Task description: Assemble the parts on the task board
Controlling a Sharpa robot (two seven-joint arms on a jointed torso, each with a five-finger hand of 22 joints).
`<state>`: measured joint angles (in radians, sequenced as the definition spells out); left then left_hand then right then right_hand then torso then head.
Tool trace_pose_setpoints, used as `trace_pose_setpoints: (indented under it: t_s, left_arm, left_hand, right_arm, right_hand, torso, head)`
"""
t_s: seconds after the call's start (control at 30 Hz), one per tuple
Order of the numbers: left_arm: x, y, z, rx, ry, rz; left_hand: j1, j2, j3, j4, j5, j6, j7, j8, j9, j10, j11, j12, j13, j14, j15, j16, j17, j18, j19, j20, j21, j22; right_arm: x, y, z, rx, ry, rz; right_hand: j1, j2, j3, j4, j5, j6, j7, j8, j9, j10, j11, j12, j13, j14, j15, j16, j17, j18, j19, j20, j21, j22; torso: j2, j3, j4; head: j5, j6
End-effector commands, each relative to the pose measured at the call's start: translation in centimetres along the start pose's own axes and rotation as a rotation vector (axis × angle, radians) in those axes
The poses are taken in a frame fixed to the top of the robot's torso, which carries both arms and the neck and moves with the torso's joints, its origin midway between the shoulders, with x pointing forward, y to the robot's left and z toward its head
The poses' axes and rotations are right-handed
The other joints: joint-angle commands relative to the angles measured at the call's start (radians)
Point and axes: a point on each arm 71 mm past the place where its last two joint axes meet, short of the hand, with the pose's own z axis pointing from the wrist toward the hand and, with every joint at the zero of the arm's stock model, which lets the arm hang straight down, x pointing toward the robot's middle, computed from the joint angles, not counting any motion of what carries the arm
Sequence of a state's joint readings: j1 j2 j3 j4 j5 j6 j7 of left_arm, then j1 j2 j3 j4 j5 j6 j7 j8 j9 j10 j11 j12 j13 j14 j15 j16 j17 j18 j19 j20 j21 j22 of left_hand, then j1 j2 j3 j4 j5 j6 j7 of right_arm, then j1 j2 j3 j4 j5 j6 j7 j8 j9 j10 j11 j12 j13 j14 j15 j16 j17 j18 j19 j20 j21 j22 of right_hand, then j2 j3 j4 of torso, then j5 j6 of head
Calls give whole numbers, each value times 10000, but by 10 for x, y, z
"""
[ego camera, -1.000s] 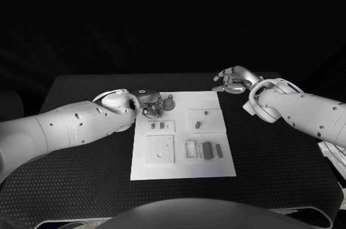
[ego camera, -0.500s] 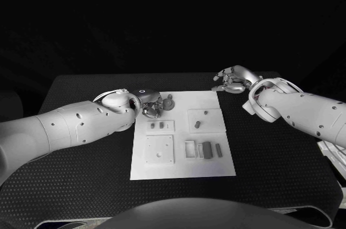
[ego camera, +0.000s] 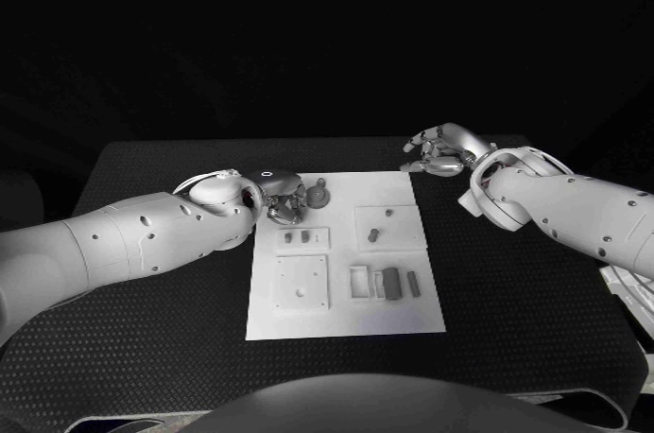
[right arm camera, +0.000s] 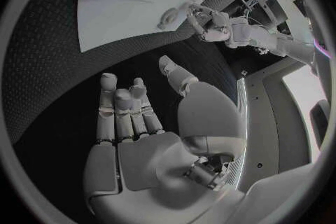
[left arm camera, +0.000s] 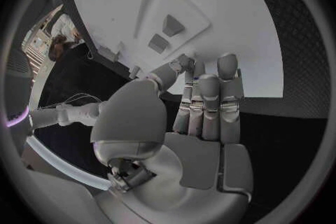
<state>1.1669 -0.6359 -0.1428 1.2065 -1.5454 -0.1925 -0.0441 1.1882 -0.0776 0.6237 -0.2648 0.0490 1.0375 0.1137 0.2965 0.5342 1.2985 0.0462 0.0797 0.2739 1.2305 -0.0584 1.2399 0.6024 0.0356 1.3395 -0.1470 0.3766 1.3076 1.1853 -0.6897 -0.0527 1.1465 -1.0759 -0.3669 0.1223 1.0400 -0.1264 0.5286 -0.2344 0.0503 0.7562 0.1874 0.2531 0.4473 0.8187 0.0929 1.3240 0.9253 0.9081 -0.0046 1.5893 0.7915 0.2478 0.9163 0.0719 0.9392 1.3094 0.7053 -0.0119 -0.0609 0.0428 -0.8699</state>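
The white task board (ego camera: 341, 315) lies mid-table, with small grey parts on it. A short peg (ego camera: 373, 233) stands on a raised square, two little blocks (ego camera: 299, 236) sit beside it, and two bars (ego camera: 401, 284) lie nearer me. My left hand (ego camera: 292, 204) rests at the board's far left corner; its fingers (left arm camera: 209, 102) are stretched out side by side and hold nothing, with the two blocks (left arm camera: 167, 32) just beyond them. My right hand (ego camera: 438, 152) hangs over the black table off the board's far right corner, palm (right arm camera: 140, 134) bare and fingers together.
A square plate with holes (ego camera: 302, 282) and an open frame (ego camera: 360, 282) sit on the board's near half. Black matting (ego camera: 150, 320) surrounds the board on all sides. A white object (ego camera: 629, 286) lies at the table's right edge.
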Motion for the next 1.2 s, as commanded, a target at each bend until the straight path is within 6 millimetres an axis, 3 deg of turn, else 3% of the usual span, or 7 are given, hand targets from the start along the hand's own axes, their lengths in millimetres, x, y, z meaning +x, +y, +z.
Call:
trace_pose_setpoints:
  t_s: [0.03, 0.77, 0.9, 0.93, 1.07, 1.2]
  left_arm:
    - [9, -5, -1, 300, 239, -123]
    - [12, -5, 1, 70, 597, -113]
    - [12, -4, 2, -20, 589, -104]
    - [12, -4, 2, -13, 586, -104]
    - [11, -4, 2, 25, 457, -180]
    - [9, -3, 1, 68, 218, -301]
  left_hand:
    - [-7, 60, -1, 10, 42, 83, 2, 53, 25, 78, 21, 35, 16, 19, -56, 52, -16, 670, -50, -116, 36, 237]
    - [-64, -68, -71, -8, 29, -75, 54, -39, -14, -48, 73, -98, 12, -142, -7, 59, -20, 617, -180, -107, 42, 238]
    - [-152, -195, -127, 26, 6, -484, 225, -264, -119, -396, 184, -182, -54, -326, 104, 45, -21, 610, -328, -35, 5, 229]
    - [-175, -261, -142, 24, 9, -861, 353, -471, -216, -628, 250, -199, -104, -408, 156, 26, -27, 625, -375, 9, -16, 223]
    - [-199, -448, -239, 23, 10, -1447, 281, -734, -349, -1152, 410, -175, -204, -532, 311, 77, -13, 746, -425, 161, -26, 225]
    - [-217, -512, -296, 30, 15, -1505, 296, -732, -353, -1303, 457, -168, -227, -561, 358, 99, -15, 804, -421, 209, -17, 228]
  right_arm:
    - [0, 1, 0, -103, 16, -12]
    - [0, 0, 0, -86, 23, -15]
    - [0, 0, 0, -76, 19, -18]
    - [0, 0, 0, -76, 19, -18]
    - [0, 0, -1, -76, 10, -19]
    - [0, 0, -1, -72, 9, -20]
  right_hand:
    - [-101, -1, 24, -46, -2, 1, 161, 59, -13, -98, 6, 47, -14, -20, -66, 54, -14, 140, -44, -3, -57, 147]
    - [-102, -2, 24, -47, -2, -3, 161, 61, -17, -101, 6, 51, -22, -22, -66, 56, -19, 140, -44, -2, -58, 146]
    - [-102, -4, 24, -48, -2, -4, 162, 61, -18, -101, 6, 51, -23, -22, -66, 56, -20, 140, -45, -3, -58, 146]
    - [-102, -4, 24, -48, -2, -4, 162, 61, -18, -101, 6, 52, -23, -22, -66, 56, -20, 140, -45, -3, -58, 146]
    - [-101, -6, 24, -49, -2, -6, 162, 61, -18, -102, 6, 52, -25, -23, -66, 56, -21, 140, -45, -3, -58, 146]
    - [-100, -8, 24, -51, -2, -7, 162, 60, -19, -102, 7, 52, -26, -23, -66, 56, -21, 140, -45, -3, -58, 146]
  torso:
    - [2, -6, 5]
    - [-1, 6, -13]
    - [0, 7, -12]
    - [0, 6, -11]
    - [-1, 2, -3]
    - [0, 2, -4]
  head:
    - [-8, -2]
    - [-20, 6]
    - [-25, 10]
    - [-26, 9]
    - [-40, 2]
    - [-39, 2]
